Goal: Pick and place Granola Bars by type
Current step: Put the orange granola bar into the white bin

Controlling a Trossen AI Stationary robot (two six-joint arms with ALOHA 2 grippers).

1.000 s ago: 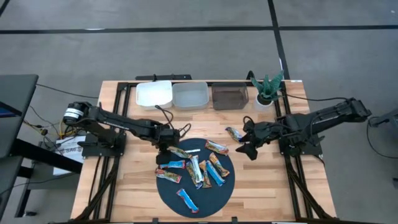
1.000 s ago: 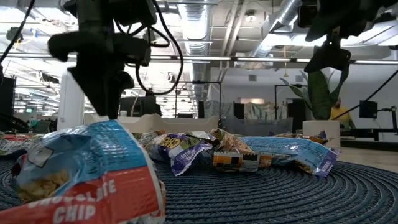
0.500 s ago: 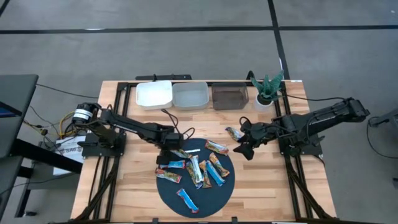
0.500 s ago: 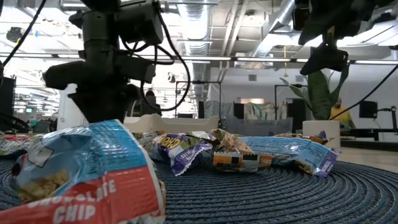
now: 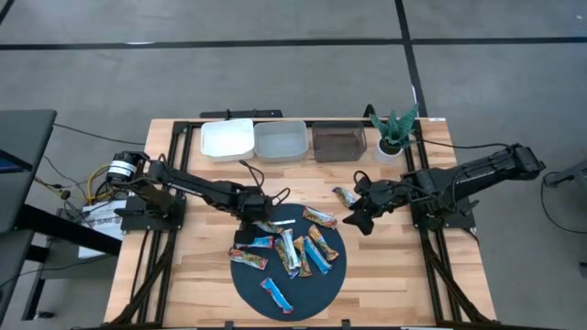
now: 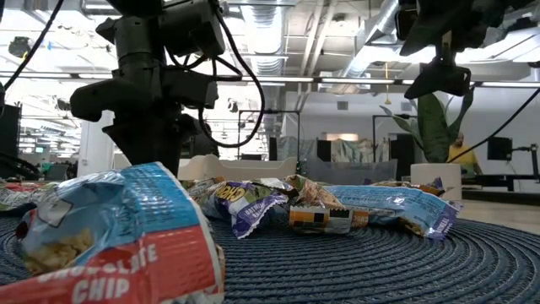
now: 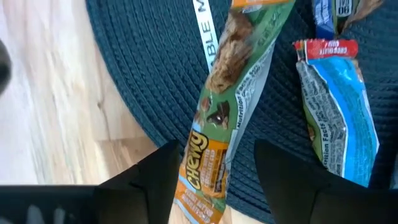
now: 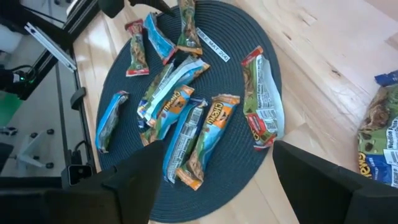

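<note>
Granola bars [image 5: 292,246]: high view, a loose cluster on the round dark mat [image 5: 240,286] at the table's front centre, with one blue bar [image 5: 275,294] apart near the mat's front edge and one more bar [image 5: 345,195] on the bare wood by the right gripper [image 5: 357,220], whose fingers stand wide with nothing between them. Left gripper [image 5: 246,235] low over the mat's left rim. Three bins [image 5: 280,141] and a potted plant [image 5: 393,131] along the back edge. Low view: blue bar [image 6: 110,232] fills the foreground, others heaped behind it. Left wrist view: fingers [image 7: 155,177] parted on either side of a green-and-orange bar [image 7: 227,118] lying over the mat's edge, not clamped on it; white strip [image 7: 204,34] beside it. Right wrist view: bars [image 8: 186,118] scattered across the mat.
</note>
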